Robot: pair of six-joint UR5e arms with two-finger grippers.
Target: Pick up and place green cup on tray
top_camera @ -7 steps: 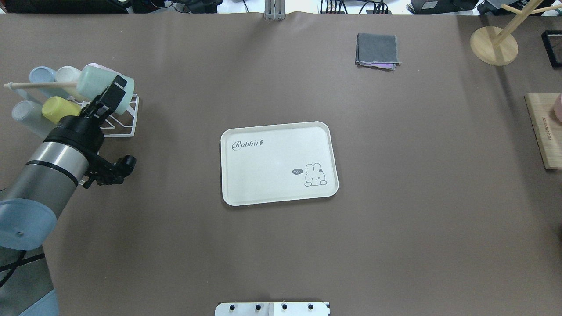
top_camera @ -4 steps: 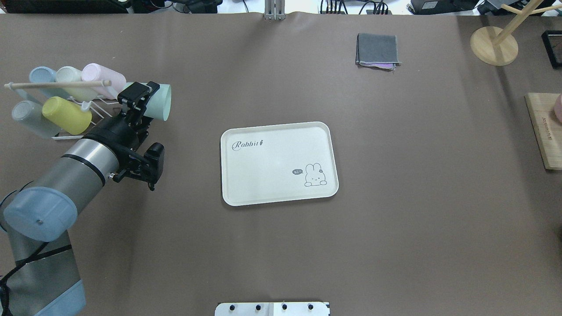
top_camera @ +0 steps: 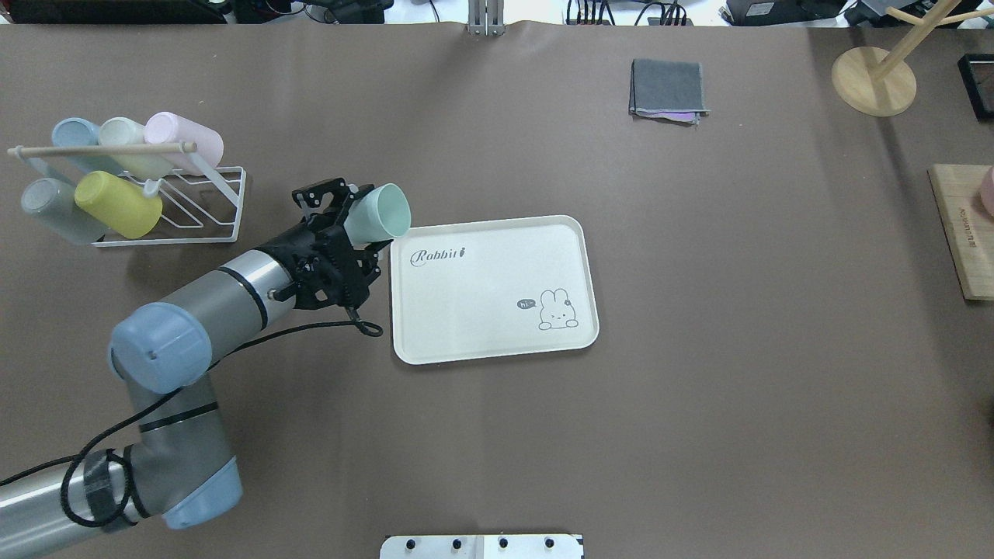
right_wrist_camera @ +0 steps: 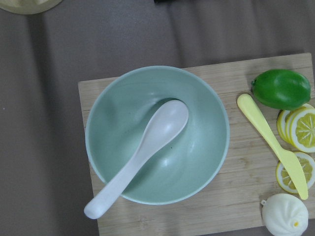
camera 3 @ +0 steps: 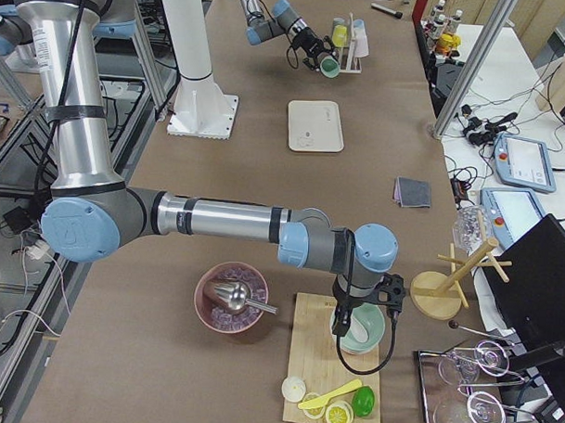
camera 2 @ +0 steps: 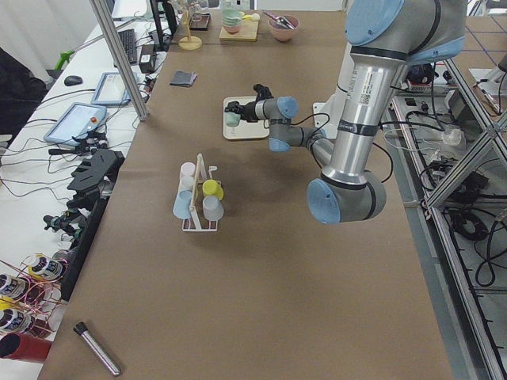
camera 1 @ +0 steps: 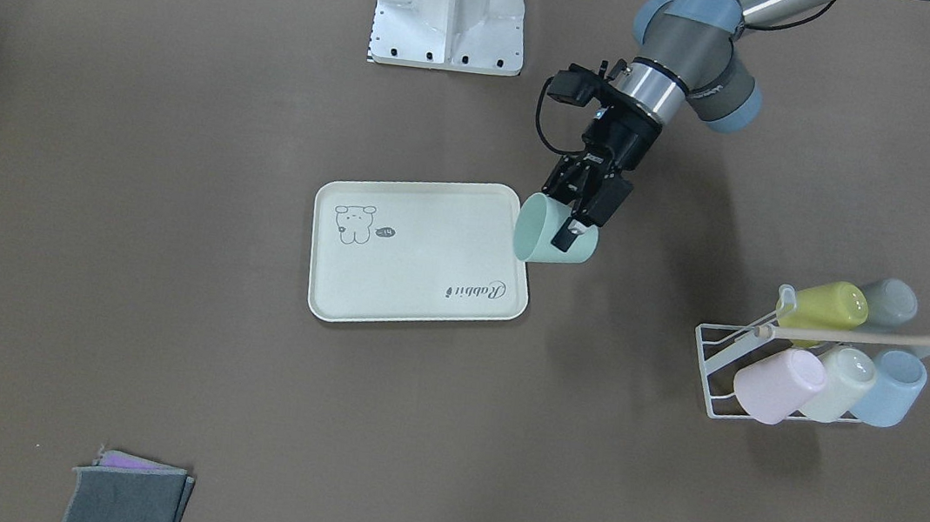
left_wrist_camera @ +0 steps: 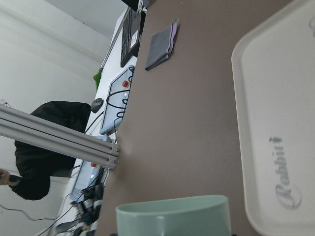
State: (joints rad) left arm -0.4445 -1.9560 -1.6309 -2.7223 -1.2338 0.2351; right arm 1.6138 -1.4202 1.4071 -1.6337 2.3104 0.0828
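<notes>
The green cup [top_camera: 382,212] is held tilted on its side in my left gripper [top_camera: 353,223], its open mouth turned toward the tray. It hangs at the far-left corner of the cream tray [top_camera: 481,310], by the "Rabbit" script. In the front-facing view the cup [camera 1: 540,233] overlaps the tray's edge [camera 1: 413,290], with the gripper [camera 1: 579,221] shut on its side. The left wrist view shows the cup's rim [left_wrist_camera: 172,215] and the tray [left_wrist_camera: 280,98]. My right gripper [camera 3: 358,312] hovers over a mint bowl far to the right; it is open.
A white wire rack [top_camera: 217,225] with several pastel cups stands at the left. A folded grey cloth [top_camera: 668,89] lies at the back. A wooden stand [top_camera: 874,78] and a cutting board [top_camera: 959,241] are at the right. The bowl [right_wrist_camera: 123,128] holds a white spoon.
My left gripper has carried the green cup from the rack rightward to the tray's left edge. The rack's other cups have stayed in place.
</notes>
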